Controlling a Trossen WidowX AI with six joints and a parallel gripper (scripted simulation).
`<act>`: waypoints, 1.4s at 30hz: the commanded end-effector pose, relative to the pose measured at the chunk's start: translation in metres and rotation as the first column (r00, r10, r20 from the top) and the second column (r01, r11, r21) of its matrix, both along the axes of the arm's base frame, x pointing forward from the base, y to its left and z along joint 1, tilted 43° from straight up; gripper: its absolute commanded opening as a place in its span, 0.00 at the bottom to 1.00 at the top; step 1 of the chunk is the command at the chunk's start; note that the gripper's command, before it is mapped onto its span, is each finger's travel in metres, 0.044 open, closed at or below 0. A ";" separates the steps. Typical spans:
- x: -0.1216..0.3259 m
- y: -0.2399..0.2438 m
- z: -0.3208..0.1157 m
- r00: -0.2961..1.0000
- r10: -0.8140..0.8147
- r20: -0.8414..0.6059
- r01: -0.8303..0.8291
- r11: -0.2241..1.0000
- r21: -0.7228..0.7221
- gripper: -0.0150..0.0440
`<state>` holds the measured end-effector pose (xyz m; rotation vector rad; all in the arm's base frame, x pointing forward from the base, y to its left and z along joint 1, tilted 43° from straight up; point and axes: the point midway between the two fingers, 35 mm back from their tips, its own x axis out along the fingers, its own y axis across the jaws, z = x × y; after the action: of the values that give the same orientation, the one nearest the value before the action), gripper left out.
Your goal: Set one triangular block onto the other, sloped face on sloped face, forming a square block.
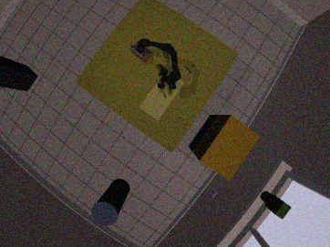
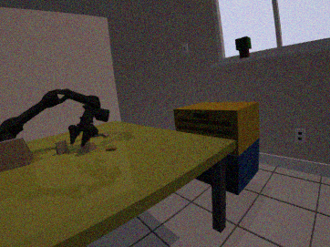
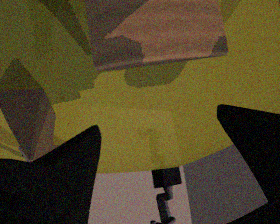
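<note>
My gripper (image 1: 167, 89) (image 2: 78, 142) (image 3: 160, 121) is open, with nothing between its fingertips, low over the table. In the wrist view one triangular block (image 3: 175, 37), pinkish with grain, lies at the top beyond the fingertips, partly shaded and cut off by the frame. The other triangular block (image 3: 25, 112) stands at the left edge, apart from it, beyond the left finger. In the exterior view one block (image 2: 62, 148) is left of the fingers and a pinkish block (image 2: 90, 148) is just by the right finger, partly hidden. Which is which between views I cannot tell.
The yellow table (image 1: 114, 78) (image 2: 150, 151) carries a larger pinkish box (image 2: 14, 153) by the arm's base. A small dark flat piece (image 2: 110, 149) lies right of the fingers. An orange cabinet (image 1: 230, 147) (image 2: 248, 124) stands beyond the table's edge.
</note>
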<state>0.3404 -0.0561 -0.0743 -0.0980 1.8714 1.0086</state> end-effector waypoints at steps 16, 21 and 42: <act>0.052 -0.028 0.070 0.959 -0.195 0.208 0.174 0.978 0.115 1.00; 0.069 -0.015 0.072 0.943 -0.240 0.231 0.203 0.964 0.174 1.00; 0.041 0.037 -0.009 0.967 -0.181 0.180 0.157 0.978 0.138 1.00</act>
<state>0.3884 -0.0253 -0.0704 0.0367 1.5926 0.9607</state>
